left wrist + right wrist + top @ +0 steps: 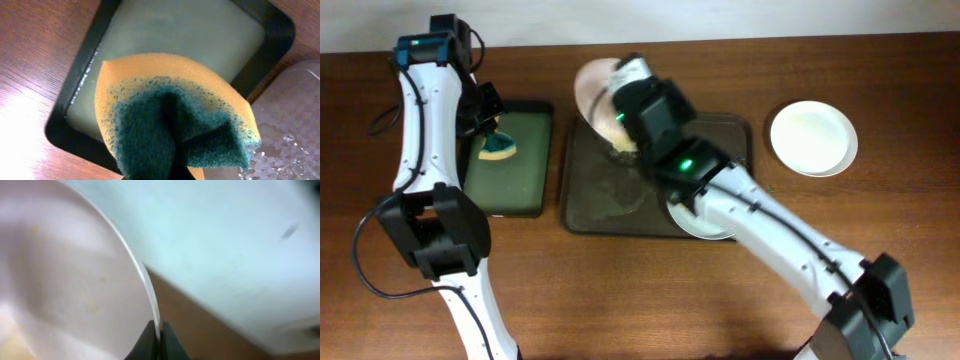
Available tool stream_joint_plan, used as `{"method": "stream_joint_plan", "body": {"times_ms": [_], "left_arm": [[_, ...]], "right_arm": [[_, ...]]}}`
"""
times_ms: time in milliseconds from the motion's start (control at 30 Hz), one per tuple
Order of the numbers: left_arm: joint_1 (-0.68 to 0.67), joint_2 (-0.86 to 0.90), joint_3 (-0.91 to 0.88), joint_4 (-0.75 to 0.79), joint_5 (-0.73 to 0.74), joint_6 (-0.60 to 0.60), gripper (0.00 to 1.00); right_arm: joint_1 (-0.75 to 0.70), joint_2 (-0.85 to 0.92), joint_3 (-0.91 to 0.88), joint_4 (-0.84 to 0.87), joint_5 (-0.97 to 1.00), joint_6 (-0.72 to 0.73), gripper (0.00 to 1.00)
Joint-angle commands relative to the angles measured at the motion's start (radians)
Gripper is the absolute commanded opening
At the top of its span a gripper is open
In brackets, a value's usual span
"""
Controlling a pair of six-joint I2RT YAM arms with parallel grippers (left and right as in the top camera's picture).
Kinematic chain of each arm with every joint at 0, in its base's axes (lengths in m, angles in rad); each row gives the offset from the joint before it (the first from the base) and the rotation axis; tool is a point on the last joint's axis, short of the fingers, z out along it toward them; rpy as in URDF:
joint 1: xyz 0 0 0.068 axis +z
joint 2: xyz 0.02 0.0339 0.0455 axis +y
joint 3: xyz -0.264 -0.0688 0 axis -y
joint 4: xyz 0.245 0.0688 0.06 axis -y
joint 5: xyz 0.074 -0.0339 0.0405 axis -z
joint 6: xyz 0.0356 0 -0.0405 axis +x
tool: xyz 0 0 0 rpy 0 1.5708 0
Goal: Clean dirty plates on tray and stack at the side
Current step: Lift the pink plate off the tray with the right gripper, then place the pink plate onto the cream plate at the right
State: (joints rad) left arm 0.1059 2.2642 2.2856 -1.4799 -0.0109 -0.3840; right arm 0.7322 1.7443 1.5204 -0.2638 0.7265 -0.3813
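My right gripper (620, 122) is shut on the rim of a white plate (592, 90) and holds it tilted up over the tray's (590, 205) far left corner. In the right wrist view the plate (65, 275) shows faint yellow smears, with the fingers (159, 335) pinching its edge. A second plate (692, 222) lies on the tray, partly hidden under my right arm. A third plate (813, 137) rests on the table to the right. My left gripper (492, 135) is shut on a yellow-and-green sponge (170, 120) above the black basin (80, 100).
The black basin (525, 205) with green liquid stands left of the tray. The tray floor (295, 125) is wet with droplets. A black cable (365, 255) loops at the left arm's base.
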Motion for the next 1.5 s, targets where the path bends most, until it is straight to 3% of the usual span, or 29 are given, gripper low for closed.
{"method": "stream_joint_plan", "body": {"times_ms": [0, 267, 500, 633, 733, 800, 867, 900, 967, 1067, 1133, 1300, 1333, 1467], "left_arm": [[0.031, -0.042, 0.001, 0.001, 0.016, 0.034, 0.00], [0.037, -0.042, 0.001, 0.001, 0.016, 0.034, 0.00], [0.037, -0.042, 0.001, -0.003, 0.015, 0.034, 0.00], [0.037, -0.042, 0.001, -0.003, 0.015, 0.035, 0.00], [0.037, -0.042, 0.001, -0.006, 0.015, 0.035, 0.00], [0.037, -0.042, 0.001, -0.007, 0.015, 0.035, 0.00], [0.037, -0.042, 0.001, -0.006, 0.015, 0.035, 0.00], [0.037, -0.042, 0.001, -0.006, 0.015, 0.035, 0.00], [0.037, -0.042, 0.001, -0.007, 0.015, 0.036, 0.00], [0.037, -0.042, 0.001, -0.013, 0.014, 0.042, 0.00], [0.037, -0.042, 0.001, -0.014, 0.015, 0.042, 0.00], [0.037, -0.041, 0.001, -0.009, 0.015, 0.042, 0.00], [0.037, -0.041, 0.001, -0.010, 0.015, 0.042, 0.00], [0.037, -0.041, 0.001, -0.010, 0.015, 0.042, 0.00]], "right_arm": [[0.077, -0.021, 0.012, 0.098, 0.206, -0.370, 0.04], [0.158, -0.021, 0.012, 0.161, 0.206, -0.649, 0.04], [0.162, -0.021, 0.011, 0.161, 0.232, -0.673, 0.04], [0.085, -0.008, 0.007, 0.051, 0.142, -0.184, 0.04], [0.007, 0.039, 0.007, -0.177, -0.093, -0.145, 0.04], [-0.023, 0.057, 0.007, -0.196, 0.062, -0.127, 0.04], [-0.046, 0.045, 0.008, -0.050, 0.339, -0.015, 0.04], [-0.055, 0.034, 0.008, 0.005, 0.384, 0.012, 0.04], [-0.081, 0.000, 0.008, 0.064, 0.385, 0.058, 0.04], [-0.171, -0.064, 0.008, 0.025, 0.352, 0.297, 0.04], [-0.253, -0.094, 0.008, -0.105, 0.234, 0.443, 0.04], [-0.629, -0.069, 0.008, -0.468, -0.339, 0.779, 0.04], [-0.741, -0.038, 0.008, -0.505, -0.505, 0.790, 0.04], [-0.977, 0.074, 0.006, -0.549, -0.802, 0.790, 0.04]]}}
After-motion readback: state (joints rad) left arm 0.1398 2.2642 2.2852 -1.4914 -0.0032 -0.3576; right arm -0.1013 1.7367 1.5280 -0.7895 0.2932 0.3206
